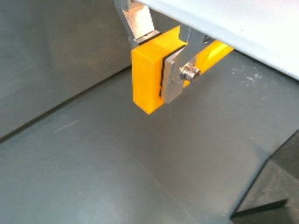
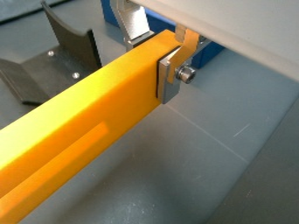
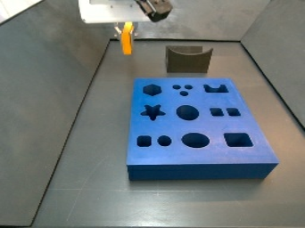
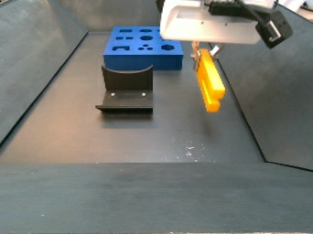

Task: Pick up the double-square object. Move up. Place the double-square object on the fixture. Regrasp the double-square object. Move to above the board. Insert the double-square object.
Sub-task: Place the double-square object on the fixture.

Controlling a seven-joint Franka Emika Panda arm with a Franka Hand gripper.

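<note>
My gripper (image 1: 158, 57) is shut on the double-square object (image 1: 146, 83), a slim orange-yellow block. It grips the block near one end, silver fingers on both flat faces, as a wrist view also shows (image 2: 155, 57). The block (image 4: 210, 80) is held roughly level in the air, clear of the grey floor, beside the fixture (image 4: 126, 87). In a side view the gripper (image 3: 127, 27) holds the block (image 3: 127, 38) off to one side of the fixture (image 3: 186, 60) and beyond the blue board (image 3: 197, 125). The block's notched end is not clearly visible.
The fixture (image 2: 52, 61) and a corner of the board (image 2: 111, 17) show behind the block (image 2: 82, 114) in a wrist view. The board (image 4: 145, 46) lies behind the fixture. Grey tray walls (image 3: 71, 80) ring the floor.
</note>
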